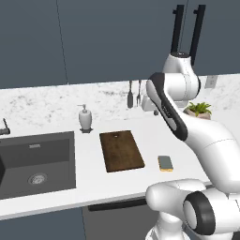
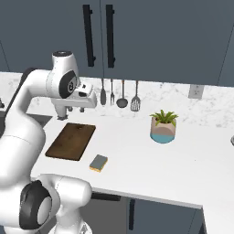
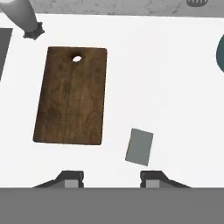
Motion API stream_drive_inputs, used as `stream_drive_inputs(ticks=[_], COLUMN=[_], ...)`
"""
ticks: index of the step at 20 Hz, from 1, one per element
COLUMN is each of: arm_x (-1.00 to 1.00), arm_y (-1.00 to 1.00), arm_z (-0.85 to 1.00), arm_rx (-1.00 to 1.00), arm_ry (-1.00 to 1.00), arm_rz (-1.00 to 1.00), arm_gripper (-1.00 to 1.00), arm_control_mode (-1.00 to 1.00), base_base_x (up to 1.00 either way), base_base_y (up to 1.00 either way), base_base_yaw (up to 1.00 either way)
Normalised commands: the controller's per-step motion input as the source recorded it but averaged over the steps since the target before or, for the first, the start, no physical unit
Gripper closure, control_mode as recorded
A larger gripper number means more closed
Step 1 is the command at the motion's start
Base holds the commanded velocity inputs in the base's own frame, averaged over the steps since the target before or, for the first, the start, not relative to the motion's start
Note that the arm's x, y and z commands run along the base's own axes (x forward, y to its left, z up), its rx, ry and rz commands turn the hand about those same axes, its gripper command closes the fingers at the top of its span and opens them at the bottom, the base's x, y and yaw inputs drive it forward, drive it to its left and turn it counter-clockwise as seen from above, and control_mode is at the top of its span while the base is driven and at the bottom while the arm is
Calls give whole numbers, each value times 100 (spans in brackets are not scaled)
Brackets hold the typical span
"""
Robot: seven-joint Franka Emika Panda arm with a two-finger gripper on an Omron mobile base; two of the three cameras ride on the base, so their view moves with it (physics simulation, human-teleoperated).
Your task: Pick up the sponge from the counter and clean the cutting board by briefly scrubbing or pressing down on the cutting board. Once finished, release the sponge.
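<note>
The fingers (image 3: 111, 177) hang high above the white surface (image 3: 175, 109), holding nothing; their two dark tips stand apart with bare surface showing between them, so they count as open. In the right base view the fingers (image 2: 64, 114) only seem to hang above the far short edge of the cutting board.

Just ahead of the right fingertip lies the sponge (image 3: 139, 146), grey-green face up, slightly turned, clear of everything. It is on the surface, not on the board. From the side its yellow body shows under the grey top (image 2: 98, 162).

Ahead and to the left of the fingers lies the cutting board (image 3: 72, 96), flat, its small hole at the short edge farthest from the fingers. A strip of bare surface separates the board's long right edge from the sponge.

Open room spreads to the right of the sponge and beyond it up to the marble backsplash (image 1: 51, 101). The surface's front edge runs close behind the sponge (image 1: 165, 162).

Beyond the board's far left corner stands a soap dispenser (image 1: 85, 117). Farther left is the dark sink basin (image 1: 37, 161), with only its drain visible inside. Far right, a pot (image 2: 163, 132) holds a green plant (image 2: 164, 117). Utensils (image 2: 121, 93) hang on the backsplash.
</note>
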Motion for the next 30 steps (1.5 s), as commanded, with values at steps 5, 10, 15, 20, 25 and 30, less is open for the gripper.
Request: stream_drive_inputs(ticks=[5, 10, 15, 20, 25, 30], arm_x=[-29, -50, -20, 0, 19, 36], arm_y=[0, 0, -27, -58, -36, -7], arm_z=[-16, -63, -73, -60, -57, -42], arm_rx=[0, -2, -1, 0, 0, 0], arm_ry=[1, 27, 16, 10, 12, 6], arm_rz=[0, 0, -4, -5, -2, 0], arm_gripper=[-100, -100, -100, -100, -100, -100], arm_control_mode=[-100, -100, -100, -100, -100, -100], base_base_x=[0, 0, 0, 0, 0, 0], base_base_y=[0, 0, 0, 0, 0, 0], base_base_yaw=[0, 0, 0, 0, 0, 0])
